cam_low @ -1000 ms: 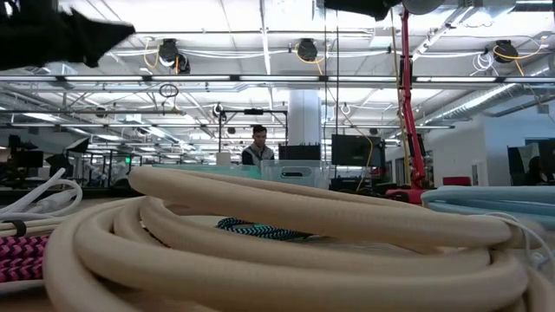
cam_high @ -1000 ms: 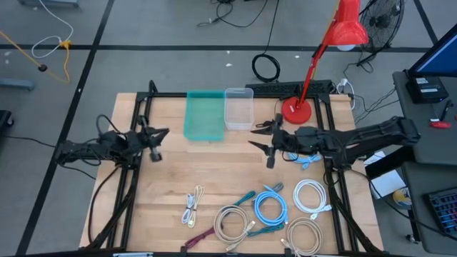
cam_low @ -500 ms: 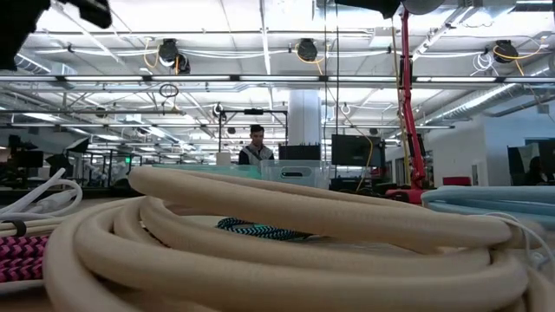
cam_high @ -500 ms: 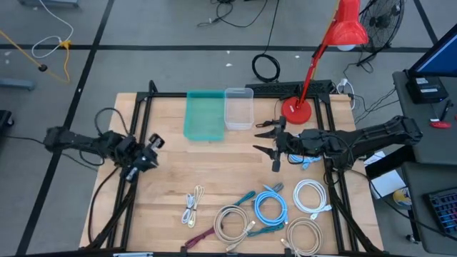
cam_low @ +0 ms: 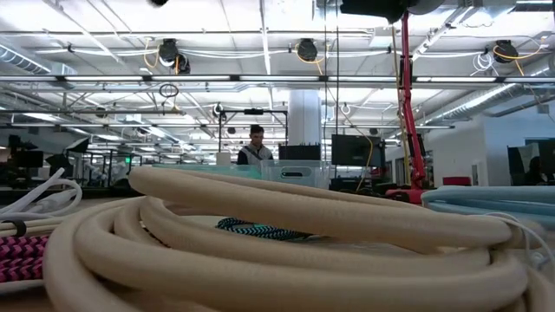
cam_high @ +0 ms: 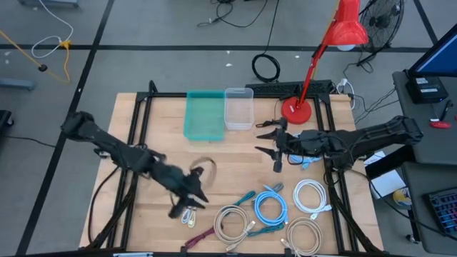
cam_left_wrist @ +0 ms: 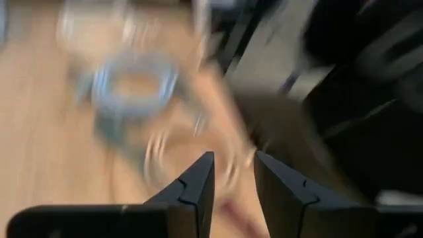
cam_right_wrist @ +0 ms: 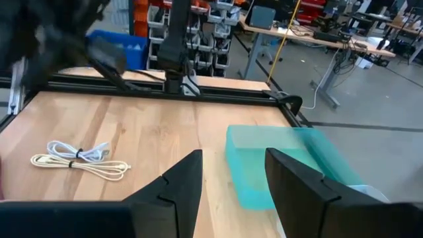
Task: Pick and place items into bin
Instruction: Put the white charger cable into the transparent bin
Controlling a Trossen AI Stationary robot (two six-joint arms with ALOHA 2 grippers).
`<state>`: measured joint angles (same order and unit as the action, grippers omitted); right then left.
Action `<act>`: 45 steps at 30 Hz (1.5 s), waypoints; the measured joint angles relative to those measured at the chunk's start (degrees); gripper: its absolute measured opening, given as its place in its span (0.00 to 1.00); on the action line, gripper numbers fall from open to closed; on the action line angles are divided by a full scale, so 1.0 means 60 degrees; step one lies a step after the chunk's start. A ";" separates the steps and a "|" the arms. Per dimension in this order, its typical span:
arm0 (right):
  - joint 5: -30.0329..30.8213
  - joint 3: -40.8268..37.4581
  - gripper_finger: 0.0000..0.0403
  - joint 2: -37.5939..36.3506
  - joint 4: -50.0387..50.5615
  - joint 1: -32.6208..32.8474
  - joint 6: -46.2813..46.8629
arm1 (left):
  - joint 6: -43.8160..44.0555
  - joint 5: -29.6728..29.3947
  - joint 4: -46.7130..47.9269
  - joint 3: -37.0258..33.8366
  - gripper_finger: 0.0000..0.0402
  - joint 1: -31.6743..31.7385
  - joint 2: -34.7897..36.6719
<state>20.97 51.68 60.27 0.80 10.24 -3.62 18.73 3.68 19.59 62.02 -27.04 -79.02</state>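
Wooden tabletop (cam_high: 214, 153) from above: cables lie in a cluster along the near edge, a teal bin (cam_high: 203, 116) and a clear bin (cam_high: 239, 108) stand at the far edge, well apart from them. Left hand (cam_high: 191, 194) is blurred, well above the small cream cord (cam_high: 191, 207); fingers slightly apart. Right hand (cam_high: 273, 140) hangs mid-tabletop near the red lamp (cam_high: 321, 50) base, fingers apart, empty. Risk: the left arm looks fast, so it may knock or drag the cream cord instead of gripping it, or snag the beige coil (cam_high: 230, 221) just beside. Open wood between cluster and bins gives a free carry path; the black frame rails hem both sides.

Low view: beige coil (cam_low: 260, 234) fills the front, teal braided cord (cam_low: 260, 230) behind it, maroon cord (cam_low: 22, 256) at the edge. A person stands in the room far behind.

Left wrist view: heavy blur, left hand (cam_left_wrist: 232, 173) fingers narrowly apart, nothing between them, light blue coil (cam_left_wrist: 135, 82) ahead.

Right wrist view: right hand (cam_right_wrist: 231, 173) fingers apart and empty, teal bin (cam_right_wrist: 284, 165) ahead, cream cord (cam_right_wrist: 79, 158) far off.
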 joint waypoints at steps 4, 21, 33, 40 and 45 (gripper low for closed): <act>-0.0004 0.0000 0.39 -0.0275 0.0525 0.0000 0.0277 | 0.2493 -0.0408 0.2741 0.1138 0.28 -0.0431 -0.1241; 0.1290 0.0000 0.39 -0.0804 0.0620 -0.0132 -0.0491 | 1.0563 -0.0215 0.3447 0.0805 0.28 -0.1345 -0.3213; 0.1508 -0.0002 0.39 -0.0804 0.0438 -0.0570 -0.0517 | 0.5982 -0.1105 0.1299 0.0805 0.28 -0.1062 -0.3213; 0.1504 -0.0004 0.39 -0.0804 0.0266 -0.0820 -0.0778 | 0.5482 0.0578 -0.2578 0.0808 0.28 -0.0527 -0.3199; 0.1508 -0.0007 0.39 -0.0804 0.0315 -0.0972 -0.0766 | 0.7021 0.1385 -0.1258 0.0808 0.28 -0.0363 -0.3199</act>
<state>30.02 51.64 55.44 2.69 4.41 -8.22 60.85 11.99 12.04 66.87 -29.22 -98.21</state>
